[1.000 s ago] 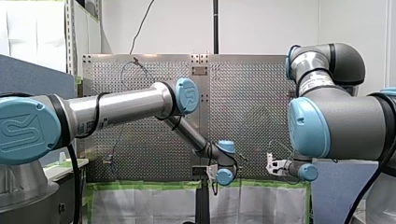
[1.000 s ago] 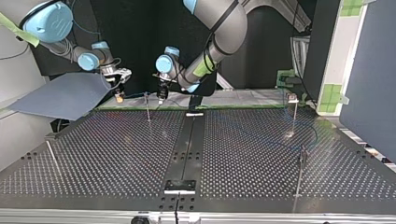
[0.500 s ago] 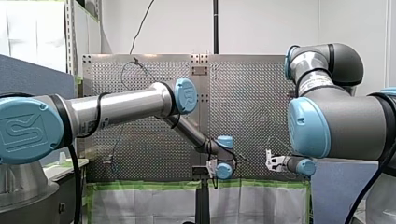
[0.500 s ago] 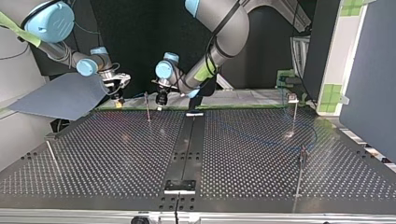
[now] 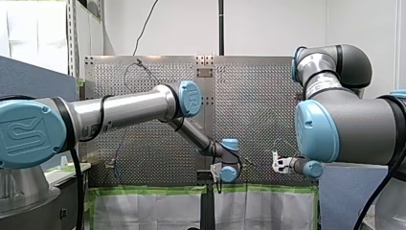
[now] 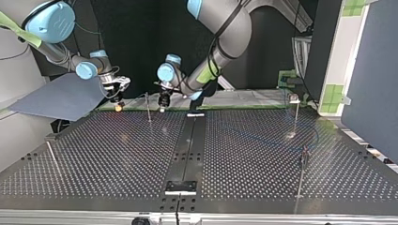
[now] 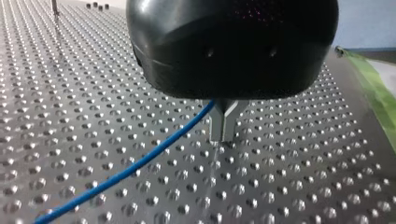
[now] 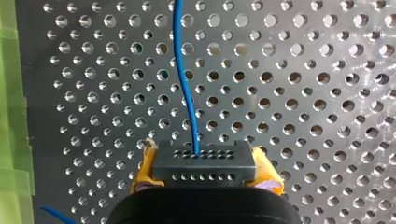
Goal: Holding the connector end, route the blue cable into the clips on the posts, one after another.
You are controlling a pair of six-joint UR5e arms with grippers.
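Right gripper (image 8: 204, 164): yellow pads (image 8: 145, 164) clamped on black connector (image 8: 204, 156), blue cable (image 8: 183, 84) running ahead. Left gripper (image 7: 223, 134): metal fingers (image 7: 218, 122) together, apparently pinching the cable above the perforated table (image 7: 84, 70).

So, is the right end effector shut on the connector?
Shut: yellow pads of the right end effector clamp both sides of the connector, in its wrist view.

Arms: two, left arm (image 6: 220, 28) and right arm (image 6: 49, 23). Grippers: two, left gripper (image 6: 162, 104) and right gripper (image 6: 117, 103). Blue cable (image 7: 140, 163): one. Connector (image 8: 204, 161): one. Posts, top view: four, namely far left post (image 6: 148, 108), far right post (image 6: 296, 117), near right post (image 6: 302, 172), near left post (image 6: 52, 158). Table (image 6: 234, 154): one. Grey sheets (image 6: 61, 96): two.
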